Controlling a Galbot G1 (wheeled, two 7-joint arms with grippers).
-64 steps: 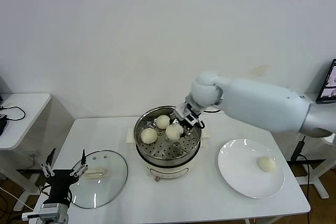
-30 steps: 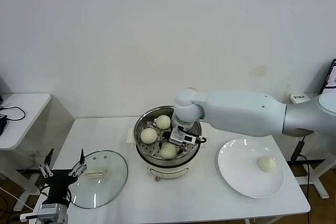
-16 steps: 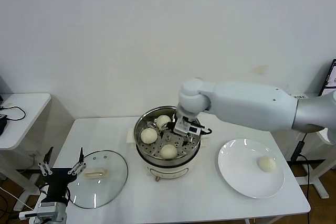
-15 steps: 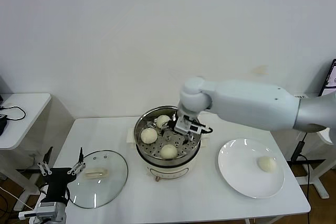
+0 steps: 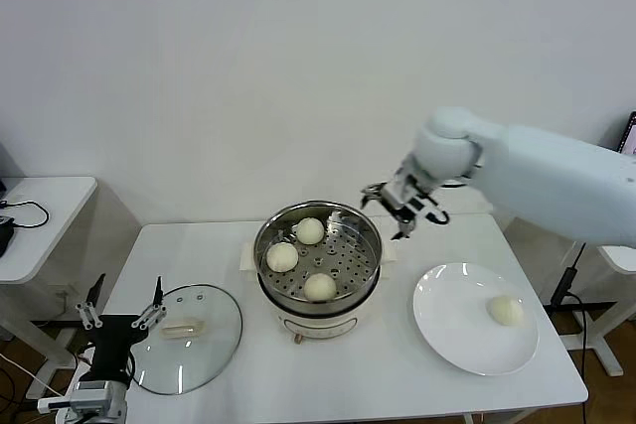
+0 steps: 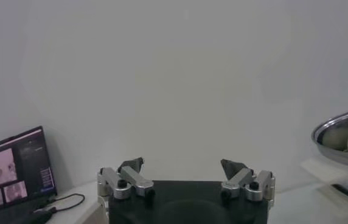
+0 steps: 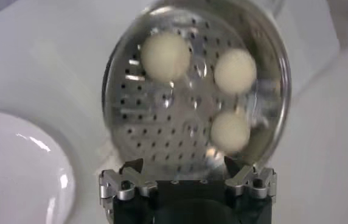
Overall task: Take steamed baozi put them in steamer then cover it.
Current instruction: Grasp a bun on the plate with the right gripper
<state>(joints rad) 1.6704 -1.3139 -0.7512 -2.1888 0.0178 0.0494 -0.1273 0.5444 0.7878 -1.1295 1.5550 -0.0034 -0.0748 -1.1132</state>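
On a white table (image 5: 338,374), three cream dough buns (image 5: 319,287) are sitting in the round steel steamer (image 5: 370,263); the right gripper (image 5: 404,210), fingers wide and empty, is hovering beside its far right rim.

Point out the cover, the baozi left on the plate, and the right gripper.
cover (image 5: 195,337): head view, on its glass.
baozi (image 5: 505,310): head view, its middle.
right gripper (image 5: 395,205): head view, between its open fingertips.

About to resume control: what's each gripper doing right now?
Left gripper: open, empty, parked beside the cover.
Right gripper: open, empty, above the steamer's rim.
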